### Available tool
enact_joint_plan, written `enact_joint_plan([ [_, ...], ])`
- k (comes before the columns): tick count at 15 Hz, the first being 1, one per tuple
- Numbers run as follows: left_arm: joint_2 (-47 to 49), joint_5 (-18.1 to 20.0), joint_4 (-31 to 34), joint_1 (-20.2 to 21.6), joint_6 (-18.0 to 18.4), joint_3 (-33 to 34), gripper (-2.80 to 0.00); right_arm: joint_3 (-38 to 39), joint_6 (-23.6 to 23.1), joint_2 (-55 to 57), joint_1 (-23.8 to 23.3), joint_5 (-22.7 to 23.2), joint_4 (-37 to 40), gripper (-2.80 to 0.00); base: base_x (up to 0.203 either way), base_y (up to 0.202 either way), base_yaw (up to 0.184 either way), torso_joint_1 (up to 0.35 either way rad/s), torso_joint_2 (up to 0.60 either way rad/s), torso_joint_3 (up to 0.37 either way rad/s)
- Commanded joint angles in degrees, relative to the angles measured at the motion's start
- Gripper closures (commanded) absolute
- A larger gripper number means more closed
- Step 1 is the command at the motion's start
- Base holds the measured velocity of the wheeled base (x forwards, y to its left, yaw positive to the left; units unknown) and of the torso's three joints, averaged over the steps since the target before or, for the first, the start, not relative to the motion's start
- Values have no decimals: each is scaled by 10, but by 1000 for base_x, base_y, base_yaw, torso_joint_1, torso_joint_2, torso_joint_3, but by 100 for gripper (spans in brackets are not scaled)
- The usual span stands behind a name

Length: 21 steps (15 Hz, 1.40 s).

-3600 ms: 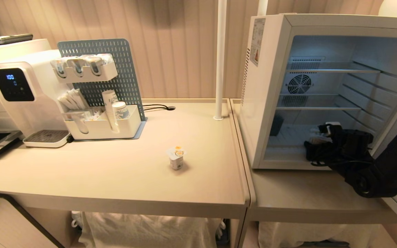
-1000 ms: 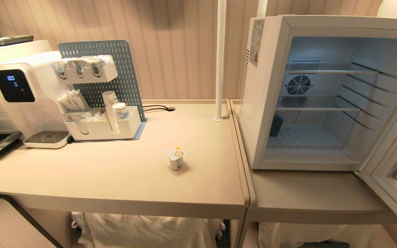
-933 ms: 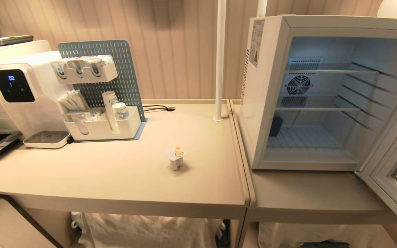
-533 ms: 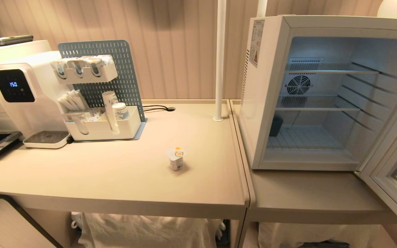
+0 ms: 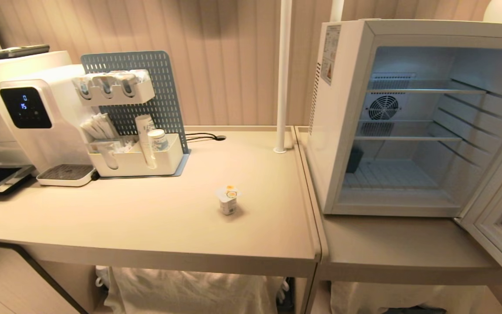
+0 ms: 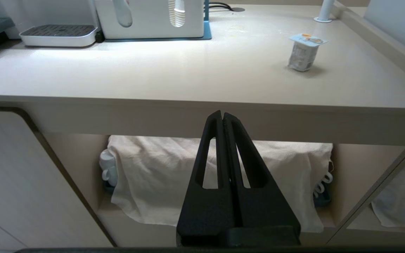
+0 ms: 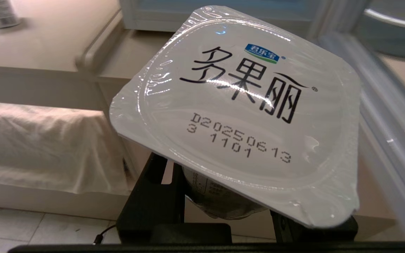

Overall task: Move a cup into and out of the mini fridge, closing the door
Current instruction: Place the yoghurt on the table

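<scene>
- Two grippers show, each in its own wrist view only: the right gripper point(image 7: 223, 211) is clamped on a sealed cup point(image 7: 237, 112) above counter height, in front of the fridge's counter; the left gripper point(image 6: 223, 117) has its fingers pressed together, empty, low before the counter edge point(image 6: 202, 121).
- The held cup has a white foil lid with black Chinese lettering and a printed date code, and is tilted.
- One more cup, the second cup point(image 5: 228, 201), stands upright on the counter, well apart from the mini fridge point(image 5: 342, 109).
- One fridge, its door point(image 5: 501, 218) swung wide open; two glass shelves inside, both bare.
</scene>
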<state>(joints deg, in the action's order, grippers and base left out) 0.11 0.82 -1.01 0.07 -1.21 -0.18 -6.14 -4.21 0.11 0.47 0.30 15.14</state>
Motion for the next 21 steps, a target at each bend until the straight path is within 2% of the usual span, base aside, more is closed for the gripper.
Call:
enact_joint_plan([
  [1, 0, 0, 0, 0, 0, 0, 0, 0, -1, 0, 1, 0, 1, 0, 0, 181, -4, 2, 0, 7],
  [21, 0, 0, 0, 0, 0, 0, 0, 0, 2, 0, 1, 0, 1, 0, 0, 192, 1, 3, 3, 3],
])
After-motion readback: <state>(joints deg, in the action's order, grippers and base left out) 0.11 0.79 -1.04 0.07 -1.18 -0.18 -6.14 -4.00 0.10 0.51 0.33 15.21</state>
